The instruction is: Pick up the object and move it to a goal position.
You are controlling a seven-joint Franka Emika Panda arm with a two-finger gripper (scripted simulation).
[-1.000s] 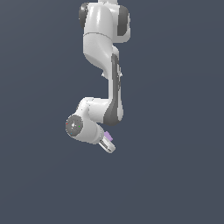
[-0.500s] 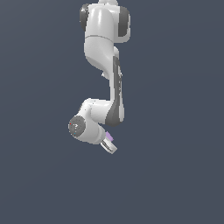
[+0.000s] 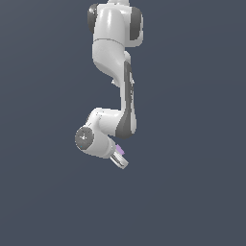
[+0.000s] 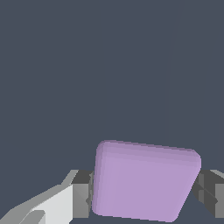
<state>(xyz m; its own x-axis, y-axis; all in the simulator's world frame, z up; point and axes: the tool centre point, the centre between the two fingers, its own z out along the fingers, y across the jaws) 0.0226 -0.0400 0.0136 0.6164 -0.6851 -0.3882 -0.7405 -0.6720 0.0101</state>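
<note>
The white end effector point(image 3: 119, 160) is clamped on the small lavender matte cube point(image 4: 144, 180) (just below frame centre in the exterior view), one finger on each side.

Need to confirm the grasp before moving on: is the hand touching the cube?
Touching. In the wrist view the cube sits between the hand's fingers, both pads pressed against its sides with no gap.

A: Where does the exterior view sit?
B: Well back, seeing the whole arm point(image 3: 115, 81) against blank grey.
A: And the wrist view?
B: Close, facing the cube point(image 4: 144, 181) between the fingers point(image 4: 81, 194). Both share that cube point(image 3: 120, 150).
</note>
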